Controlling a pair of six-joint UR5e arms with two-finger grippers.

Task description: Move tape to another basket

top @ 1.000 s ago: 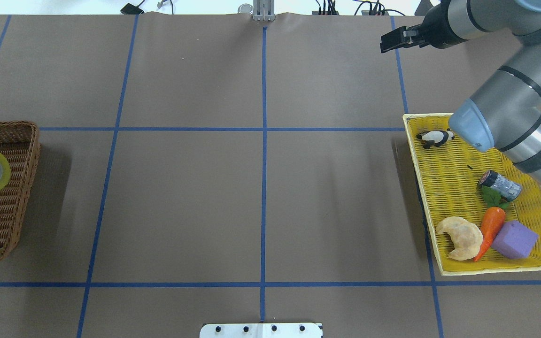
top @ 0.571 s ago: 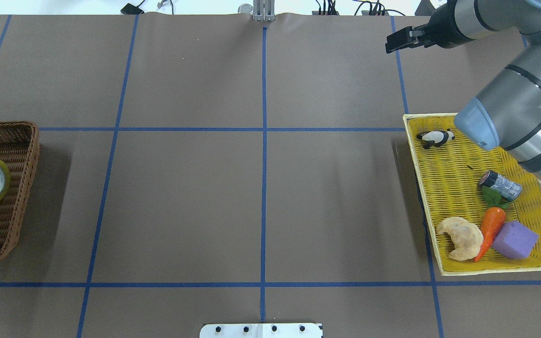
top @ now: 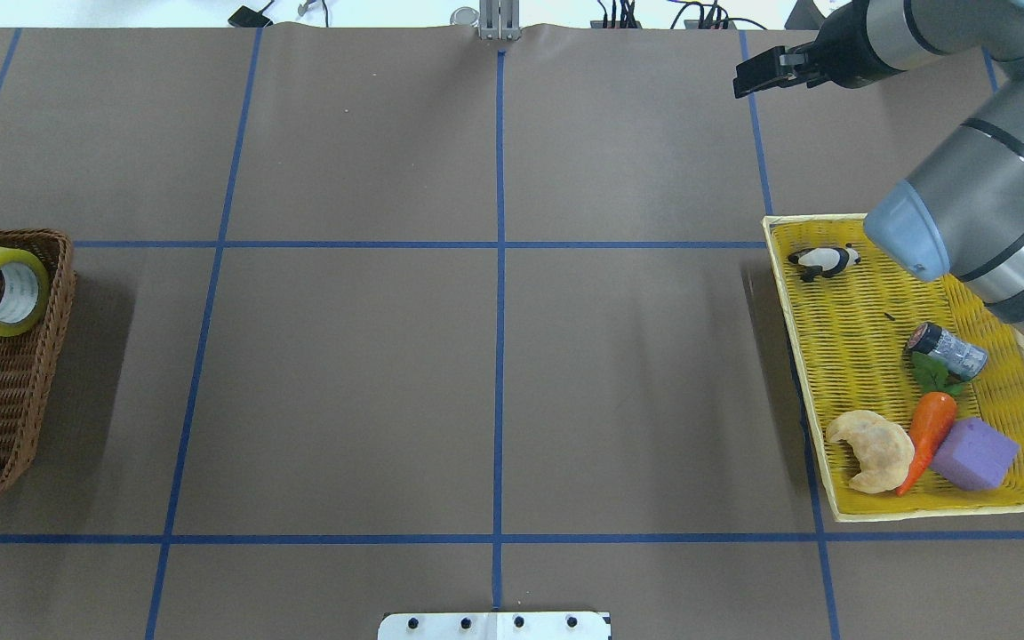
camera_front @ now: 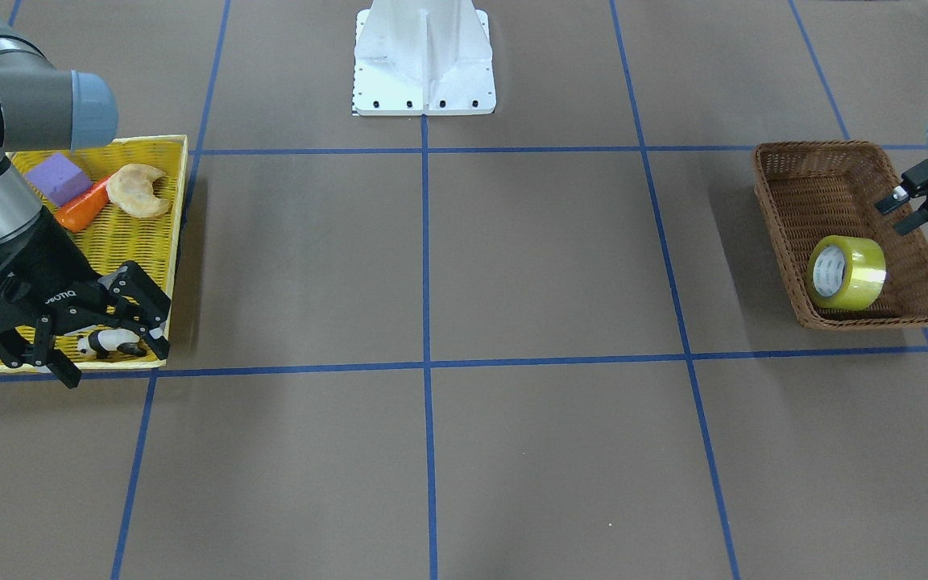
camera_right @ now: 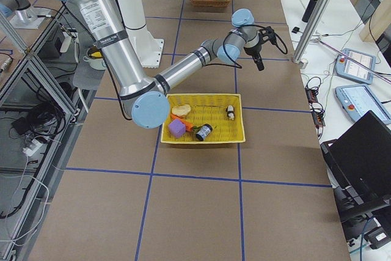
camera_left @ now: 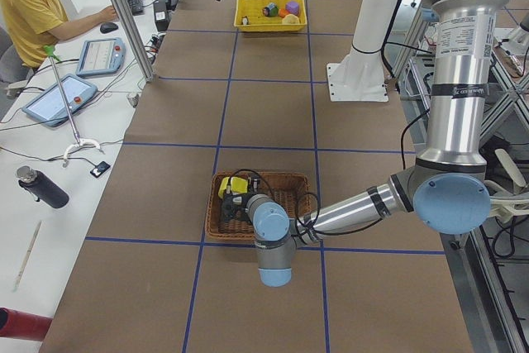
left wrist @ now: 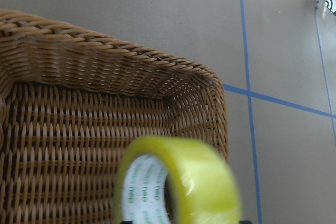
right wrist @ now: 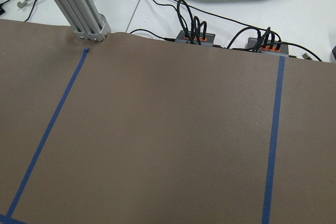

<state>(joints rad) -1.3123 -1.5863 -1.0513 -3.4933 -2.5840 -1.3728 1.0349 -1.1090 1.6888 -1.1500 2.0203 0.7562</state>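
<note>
**Tape (camera_front: pixel 847 272) located in brown basket (camera_front: pixel 826 185)**

Tape is found inside the woven brown basket, at the end farthest from the robot base. The roll is stood on its edge, and its white printed core is turned toward the middle of the tabletop (top: pixel 494 373). In the left wrist view the roll is seen blurred at the bottom of the picture, with one basket corner behind it. Whether the roll is pressed against the end wall cannot be determined.

The left hand (camera_front: pixel 901 213) is seen over the basket's outer long side. Its fingers are spread apart and nothing is held between them. A clear gap is kept between this hand and the roll.

The right hand (top: pixel 750 76) is positioned over the far part of the tabletop, beyond the yellow tray (top: pixel 921 513). Its fingers are spread wide and nothing is gripped. In the front-facing view this hand is overlapped with the tray's corner, but no contact is shown.

The tray is placed well apart from the basket, at the opposite end of the tabletop. Five items are carried in it:

- a panda figure (top: pixel 823 260), alone at the far end;
- a small silver jar or can, just beside the carrot's green top;
- a carrot (top: pixel 930 436), lying between the pastry (top: pixel 872 449) and the purple block (top: pixel 974 453).
</note>
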